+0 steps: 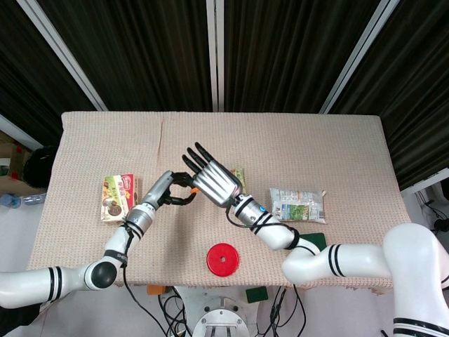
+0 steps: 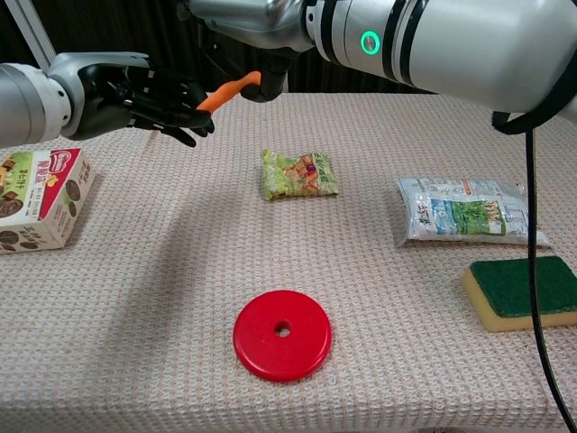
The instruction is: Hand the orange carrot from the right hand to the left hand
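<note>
The orange carrot hangs in the air above the table's left half, slanting down to the left. My right hand pinches its upper end; the other fingers are spread, and in the chest view the hand is partly cut off at the top edge. My left hand is level with the carrot's lower tip, its dark fingers apart and curved above and below that tip. The tip reaches the fingertips, but I cannot tell whether they touch it.
A snack box lies at the left. A green snack packet lies below the hands, a white-green pouch and a green sponge at the right, and a red disc near the front edge.
</note>
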Motion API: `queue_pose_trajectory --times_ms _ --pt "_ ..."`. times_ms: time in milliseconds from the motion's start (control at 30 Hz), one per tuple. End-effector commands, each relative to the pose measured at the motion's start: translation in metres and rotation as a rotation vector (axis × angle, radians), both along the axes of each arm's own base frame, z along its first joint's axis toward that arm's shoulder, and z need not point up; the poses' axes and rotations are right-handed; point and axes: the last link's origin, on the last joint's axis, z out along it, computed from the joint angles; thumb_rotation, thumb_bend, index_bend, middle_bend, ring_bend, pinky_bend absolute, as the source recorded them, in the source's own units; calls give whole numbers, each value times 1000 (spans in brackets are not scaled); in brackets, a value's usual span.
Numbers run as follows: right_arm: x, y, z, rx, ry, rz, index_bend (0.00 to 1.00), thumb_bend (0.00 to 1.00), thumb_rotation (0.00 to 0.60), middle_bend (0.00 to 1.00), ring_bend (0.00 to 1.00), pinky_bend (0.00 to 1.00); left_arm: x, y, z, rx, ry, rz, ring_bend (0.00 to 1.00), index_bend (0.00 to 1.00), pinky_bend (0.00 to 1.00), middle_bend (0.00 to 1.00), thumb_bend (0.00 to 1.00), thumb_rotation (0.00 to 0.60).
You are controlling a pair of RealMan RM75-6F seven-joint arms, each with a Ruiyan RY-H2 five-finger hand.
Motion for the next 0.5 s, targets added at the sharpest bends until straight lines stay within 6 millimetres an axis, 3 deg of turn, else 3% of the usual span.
queue_pose_trajectory --times_ms 33,500 --pt "0 0 0 0 -1 1 640 363 600 55 0 0 0 0 0 -1 -3 4 347 563 306 496 355 600" --pt "-2 -2 4 -8 -5 -9 645 363 600 56 0 0 -2 1 5 -7 -8 0 376 631 345 561 400 600"
